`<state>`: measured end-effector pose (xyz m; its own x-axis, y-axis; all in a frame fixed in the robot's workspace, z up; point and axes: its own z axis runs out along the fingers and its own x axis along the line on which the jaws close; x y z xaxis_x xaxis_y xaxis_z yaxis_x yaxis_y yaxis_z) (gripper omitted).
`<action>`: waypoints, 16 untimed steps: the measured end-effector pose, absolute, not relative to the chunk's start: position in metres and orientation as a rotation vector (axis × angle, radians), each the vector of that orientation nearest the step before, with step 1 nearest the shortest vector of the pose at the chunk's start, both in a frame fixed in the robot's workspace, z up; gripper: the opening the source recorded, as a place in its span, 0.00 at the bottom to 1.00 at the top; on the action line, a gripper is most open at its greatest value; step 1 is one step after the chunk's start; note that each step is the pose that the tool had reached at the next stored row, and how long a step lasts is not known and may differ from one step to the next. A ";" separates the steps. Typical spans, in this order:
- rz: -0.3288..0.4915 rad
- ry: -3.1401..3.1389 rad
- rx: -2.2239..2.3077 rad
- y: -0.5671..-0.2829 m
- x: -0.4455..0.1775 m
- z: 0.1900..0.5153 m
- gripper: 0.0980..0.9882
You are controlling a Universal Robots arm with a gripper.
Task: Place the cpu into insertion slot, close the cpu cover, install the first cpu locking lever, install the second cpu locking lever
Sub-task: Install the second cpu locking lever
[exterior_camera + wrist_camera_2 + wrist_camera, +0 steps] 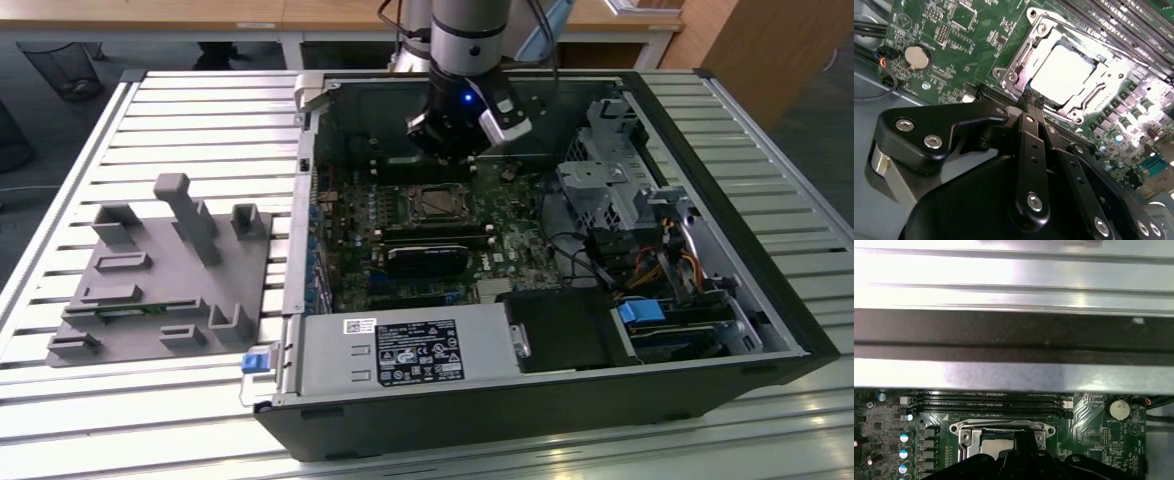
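Gripper shut and empty at socket edge, cpu seated under closed cover.
Exterior view: gripper [451, 152] hangs over the green board, just behind the insertion slot [437, 203]. Second wrist view: fingertips [1030, 101] pressed together beside the cpu cover [1019, 67]; cpu [1065, 73] lies in its window. First wrist view: cover's rim sits by the fingertips.

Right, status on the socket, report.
Gripper shut, empty, tips at the cpu cover edge. Cpu seated in insertion slot, cover down over it. Nothing in the way.
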<state>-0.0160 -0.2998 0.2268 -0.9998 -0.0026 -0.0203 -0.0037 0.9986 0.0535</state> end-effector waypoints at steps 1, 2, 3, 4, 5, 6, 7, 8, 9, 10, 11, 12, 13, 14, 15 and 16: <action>0.083 3.120 -0.005 -0.301 -0.016 0.227 0.01; 0.083 3.120 -0.005 -0.303 -0.016 0.227 0.01; 0.083 3.120 -0.005 -0.305 -0.016 0.227 0.01; 0.083 3.120 -0.005 -0.308 -0.016 0.227 0.01; 0.083 3.120 -0.005 -0.311 -0.016 0.227 0.01; 0.083 3.120 -0.005 -0.313 -0.016 0.227 0.01; 0.083 3.120 -0.005 -0.316 -0.016 0.227 0.01; 0.083 3.120 -0.005 -0.318 -0.016 0.227 0.01; 0.083 3.120 -0.005 -0.321 -0.016 0.227 0.01; 0.083 3.120 -0.005 -0.323 -0.016 0.227 0.01; 0.083 3.120 -0.005 -0.324 -0.016 0.227 0.01; 0.084 3.120 -0.005 -0.324 -0.016 0.227 0.01; 0.083 3.120 -0.005 -0.325 -0.016 0.227 0.01; 0.083 3.120 -0.005 -0.325 -0.016 0.228 0.01; 0.083 3.120 -0.004 -0.325 -0.016 0.229 0.01; 0.083 3.120 -0.004 -0.325 -0.016 0.230 0.01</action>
<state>-0.0160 -0.3252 0.2305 -0.9998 -0.0023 -0.0203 -0.0034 0.9986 0.0533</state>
